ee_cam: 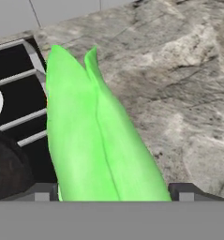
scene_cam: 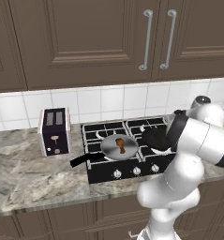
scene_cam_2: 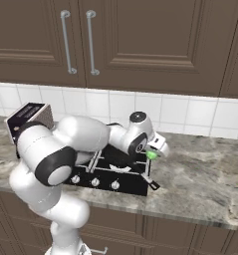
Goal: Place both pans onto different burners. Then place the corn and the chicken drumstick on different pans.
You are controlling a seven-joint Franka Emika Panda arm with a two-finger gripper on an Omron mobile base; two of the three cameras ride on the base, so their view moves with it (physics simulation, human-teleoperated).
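— What's between my dark finger tips (ee_cam: 42,192)?
— They clamp the bright green husked corn (ee_cam: 97,140), above the black gas hob's (ee_cam: 15,84) right edge beside the black pan (scene_cam: 155,138).
— And the drumstick?
— The small orange-brown chicken drumstick (scene_cam: 120,145) lies in the silvery-grey pan (scene_cam: 114,150) on a front burner

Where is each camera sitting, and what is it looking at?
Left base view: behind the arm on its left, looking down at the hob, the grey pan with the drumstick, and a toaster; the arm rises at lower right.
Right base view: behind on the right, looking at the same hob; the arm stretches from lower left, its gripper around the corn.
Hand view: on the hand, looking along the corn between the fingertips, over the counter.
Both base views share hob, toaster, cabinets.
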